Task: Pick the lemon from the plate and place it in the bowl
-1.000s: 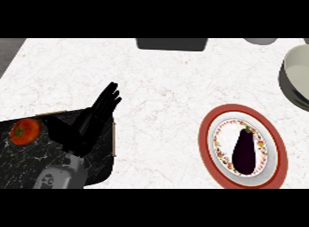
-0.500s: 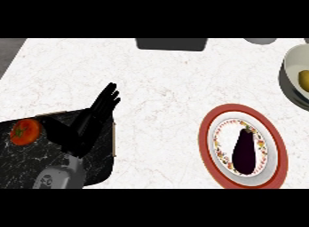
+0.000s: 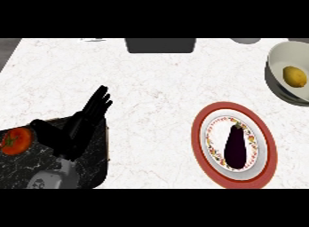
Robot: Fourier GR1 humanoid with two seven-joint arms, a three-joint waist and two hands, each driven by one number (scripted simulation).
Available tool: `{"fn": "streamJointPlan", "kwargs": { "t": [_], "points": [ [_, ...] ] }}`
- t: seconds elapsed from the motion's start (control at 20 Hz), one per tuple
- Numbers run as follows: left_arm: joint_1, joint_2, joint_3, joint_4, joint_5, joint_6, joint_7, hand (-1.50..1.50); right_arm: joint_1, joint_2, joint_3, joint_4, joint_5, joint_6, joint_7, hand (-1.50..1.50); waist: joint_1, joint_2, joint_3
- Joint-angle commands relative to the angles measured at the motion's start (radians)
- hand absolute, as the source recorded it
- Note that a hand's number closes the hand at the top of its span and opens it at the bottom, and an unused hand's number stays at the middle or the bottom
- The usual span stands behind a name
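Since 1 s ago: lemon (image 3: 295, 76) now sits inside the bowl (image 3: 278, 57) at the surface's far right corner; 1 s back the bowl looked empty, 0.5 s back the lemon was already there with something dark just above it. That dark bit is now only a sliver at the bowl's upper right rim. Right hand shows only as that sliver.

Left hand (image 3: 78, 128) is unmoved across all 3 frames: near the left edge, fingers straight and pointing toward the far side, holding nothing. It lies over the edge of a dark marbled board (image 3: 91, 164) in the near left corner. Tomato (image 3: 16, 141) rests on that board, just left of the hand, apart from it.

Red-rimmed plate (image 3: 200, 133) sits near the right edge, on the near side of the bowl and not touching it. It carries 1 dark eggplant (image 3: 235, 144), lying lengthwise.

Grey rectangular block (image 3: 160, 45) at the far edge, centre. Small pale object (image 3: 247, 40) at the far edge, left of the bowl, cut off by the frame.
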Motion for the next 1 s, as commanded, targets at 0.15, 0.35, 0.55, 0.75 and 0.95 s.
{"fn": "streamJointPlan", "kwargs": {
  "t": [0.15, 0.35, 0.55, 0.75, 0.95],
  "points": [
    [0.028, 0.039, 0.065, -0.010, 0.029, -0.003, 0.000, 0.00, 0.165, 0.175, -0.031, -0.339, -0.196, 0.139, -0.125, -1.50, -0.059, -0.024, -0.005],
    [0.039, 0.015, 0.055, 0.017, -0.001, 0.031, -0.016, 0.00, 0.299, 0.307, 0.034, -0.556, -0.200, 0.185, -0.148, -1.50, -0.092, -0.033, -0.007],
    [0.059, 0.017, 0.049, -0.019, 0.003, 0.032, 0.001, 0.00, 0.482, 0.469, 0.089, -0.739, -0.193, 0.203, -0.188, 1.50, -0.102, -0.038, -0.007],
    [0.075, 0.018, 0.052, -0.015, 0.011, 0.020, -0.016, 0.00, 0.683, 0.503, 0.148, -0.876, -0.243, 0.229, -0.229, 1.50, -0.104, -0.037, -0.007],
    [0.066, 0.016, 0.056, -0.012, 0.011, 0.027, -0.009, 0.00, 0.888, 0.505, 0.245, -0.907, -0.338, 0.238, -0.251, 1.50, -0.109, -0.031, -0.003]
  ]
}}
